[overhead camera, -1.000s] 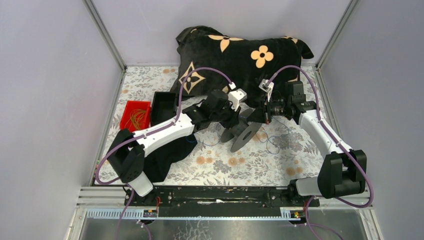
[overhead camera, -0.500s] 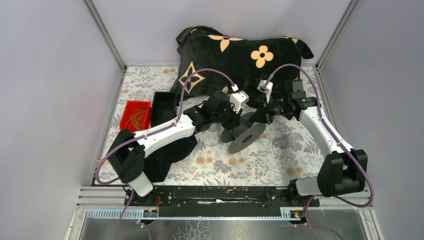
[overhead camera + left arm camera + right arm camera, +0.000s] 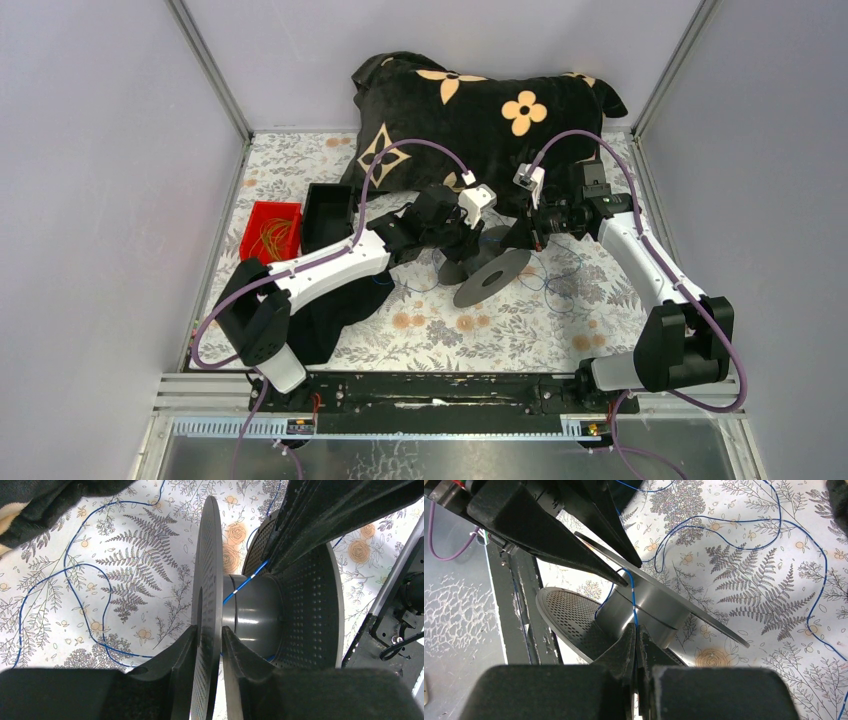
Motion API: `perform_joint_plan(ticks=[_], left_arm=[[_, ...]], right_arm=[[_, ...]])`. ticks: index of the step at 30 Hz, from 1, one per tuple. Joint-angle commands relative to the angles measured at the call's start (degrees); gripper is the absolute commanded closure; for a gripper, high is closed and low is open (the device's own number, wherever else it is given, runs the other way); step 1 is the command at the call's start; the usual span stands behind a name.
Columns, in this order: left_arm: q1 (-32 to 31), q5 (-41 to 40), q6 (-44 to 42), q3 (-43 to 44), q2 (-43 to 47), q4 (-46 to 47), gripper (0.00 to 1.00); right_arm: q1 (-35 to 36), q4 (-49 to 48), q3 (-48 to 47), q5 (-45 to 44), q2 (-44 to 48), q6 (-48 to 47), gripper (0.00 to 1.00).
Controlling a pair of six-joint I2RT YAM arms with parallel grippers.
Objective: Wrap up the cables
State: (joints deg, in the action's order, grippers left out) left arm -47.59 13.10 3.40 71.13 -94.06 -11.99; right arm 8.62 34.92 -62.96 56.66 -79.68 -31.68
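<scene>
As the spool (image 3: 490,272) at mid-counter has tipped flatter within the last second, the left end effector (image 3: 209,632) loosely straddles its flange (image 3: 207,555). Beyond, the right end effector (image 3: 636,630) pinches the blue cable (image 3: 632,597) at the hub (image 3: 250,615); loose loops (image 3: 548,285) on the counter suggest winding is far from finished.

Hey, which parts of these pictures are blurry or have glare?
Left wrist view: the left pincer is blurred, and the shiny grey spool hub shows glare streaks. Right wrist view: the right pincer is blurred, the thin blue cable sharp. Top view: soft, even light.
</scene>
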Motion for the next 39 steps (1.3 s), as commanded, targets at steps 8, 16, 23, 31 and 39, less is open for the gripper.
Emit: perform_joint_plan(ticks=[8,16,23,31,39], left_arm=[[-0.1,1.1,0.8,0.2,0.5,3.5,0.66],[-0.2,1.1,1.1,0.1,0.4,3.5,0.69],[-0.1,1.3,1.0,0.3,0.1,3.6,0.76],[-0.1,1.3,0.7,0.4,0.1,3.6,0.86],[-0.6,-0.6,-1.0,0.6,0.8,2.9,1.00]], right_arm=[[0.3,-4.4,-0.9,5.8,0.3,6.0,1.00],[0.8,-4.7,-0.1,5.4,-1.1,5.8,1.00],[1.2,-4.8,0.0,5.3,-1.7,5.7,1.00],[1.2,-4.8,0.1,5.0,-1.9,5.7,1.00],[1.2,-4.3,-0.5,2.7,-1.5,5.1,1.00]])
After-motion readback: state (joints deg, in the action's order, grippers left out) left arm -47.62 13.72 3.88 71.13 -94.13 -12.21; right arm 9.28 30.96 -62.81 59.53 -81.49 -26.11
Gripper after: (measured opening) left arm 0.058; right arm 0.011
